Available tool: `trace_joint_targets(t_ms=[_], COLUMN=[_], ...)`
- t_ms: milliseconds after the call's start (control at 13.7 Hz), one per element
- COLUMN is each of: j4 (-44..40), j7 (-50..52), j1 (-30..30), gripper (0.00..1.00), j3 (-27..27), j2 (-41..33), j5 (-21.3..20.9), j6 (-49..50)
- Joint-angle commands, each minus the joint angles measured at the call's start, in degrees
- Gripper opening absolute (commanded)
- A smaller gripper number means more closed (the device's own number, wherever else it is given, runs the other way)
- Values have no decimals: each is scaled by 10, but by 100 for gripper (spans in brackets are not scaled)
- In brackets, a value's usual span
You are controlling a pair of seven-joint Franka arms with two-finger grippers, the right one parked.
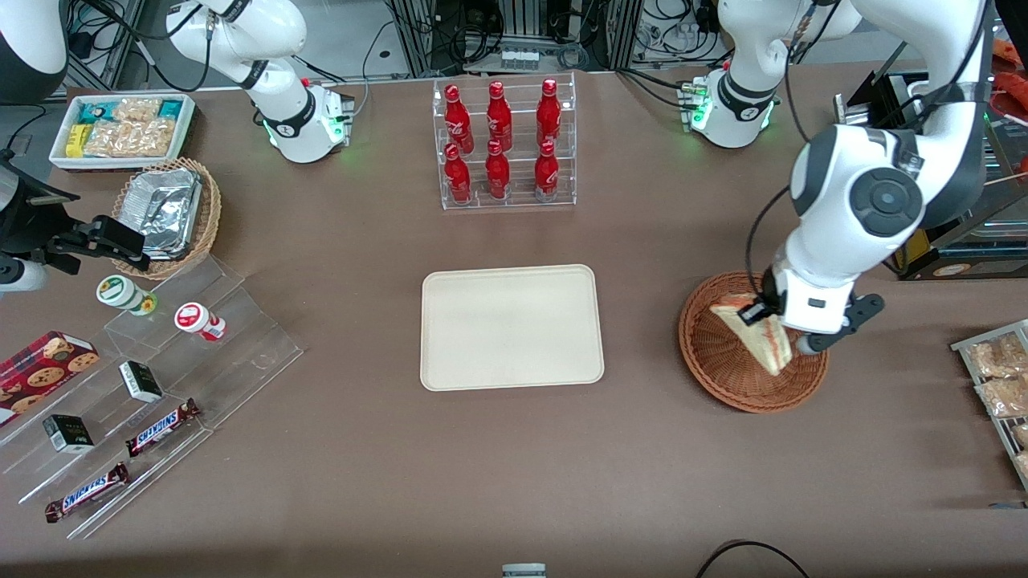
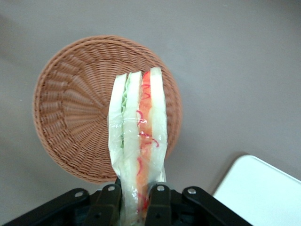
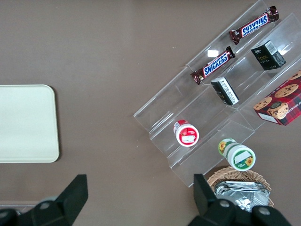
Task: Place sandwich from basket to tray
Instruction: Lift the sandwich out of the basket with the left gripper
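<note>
The cream tray [image 1: 511,327] lies bare mid-table. Toward the working arm's end, the gripper [image 2: 136,200] hangs above the basket [image 1: 727,365], fingers clamped on the wrapped sandwich [image 2: 138,141], apparently lifted clear of the weave.

The sandwich [image 1: 759,333], a plastic-wrapped wedge of white bread showing red-pink and light green filling along its cut edge, is pinched between the jaws of the gripper [image 1: 767,321] and hangs above the basket [image 1: 719,353], clear of its weave. The basket is a round, shallow, reddish-brown wicker bowl on the tabletop toward the working arm's end. The tray [image 1: 511,327], flat, cream-beige and rounded at the corners, lies bare beside the basket.
</note>
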State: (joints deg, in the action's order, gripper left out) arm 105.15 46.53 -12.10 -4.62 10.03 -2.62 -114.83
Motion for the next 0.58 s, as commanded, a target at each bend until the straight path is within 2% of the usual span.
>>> trace_joint_targets(t_ms=[0,146,510], j4=[-70,-100,-177], j7=[11,14,2], j1=[-59,-116,-204], gripper=[16,16,16], j3=[2,2,2], j2=[50,82,163], j5=[-9,-7,-6], j6=[25,23,21])
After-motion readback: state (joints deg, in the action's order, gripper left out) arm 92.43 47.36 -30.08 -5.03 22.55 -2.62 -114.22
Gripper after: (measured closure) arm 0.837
